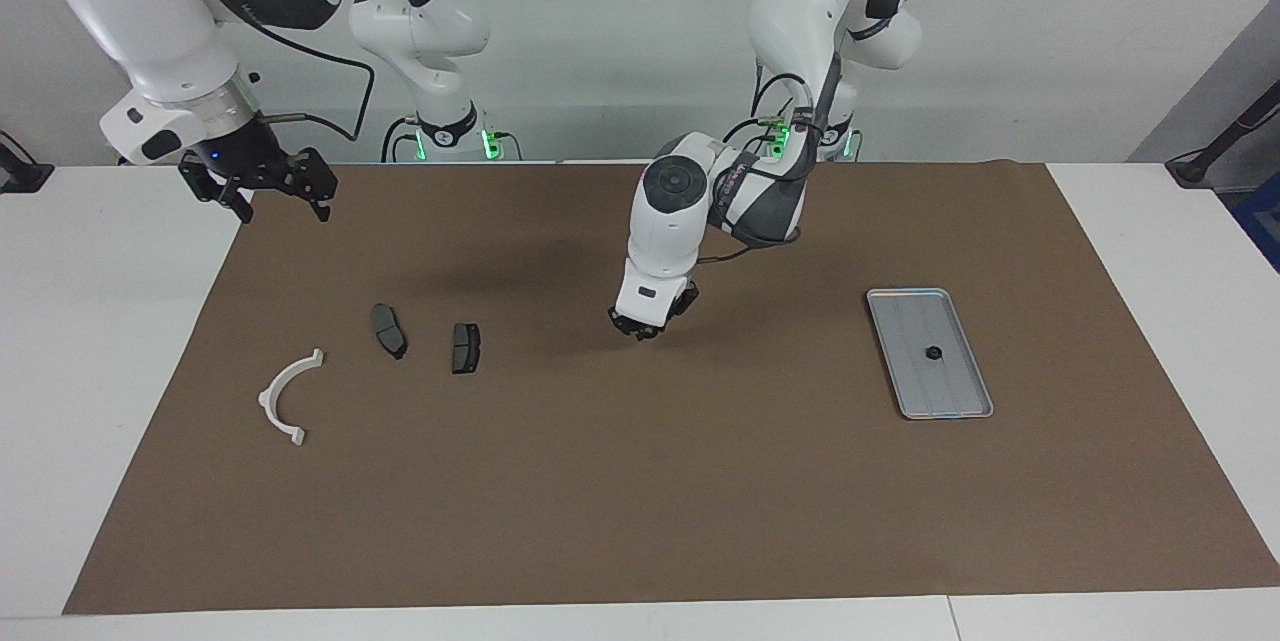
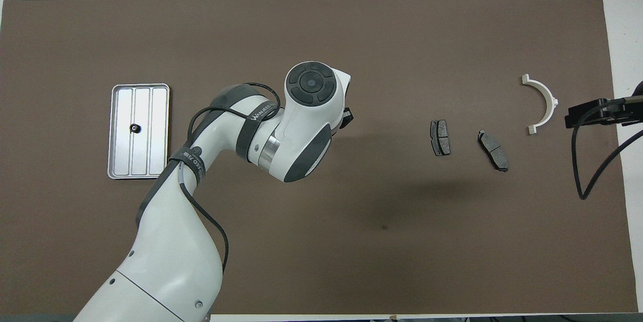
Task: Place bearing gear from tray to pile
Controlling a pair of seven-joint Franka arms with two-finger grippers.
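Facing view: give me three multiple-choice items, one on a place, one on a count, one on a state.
1. Where is the small black part?
A. On the tray
B. Beside the pads
C. On the bare mat

2. How many dark pads lie on the mat?
A. One
B. Two
C. Four

3. How is the right hand?
A. Open and empty
B. Shut on a pad
C. Shut and empty

Key: 1 A, the part sits at the tray's middle. 2 B, two pads lie side by side. 3 A, its fingers stand apart with nothing between them.
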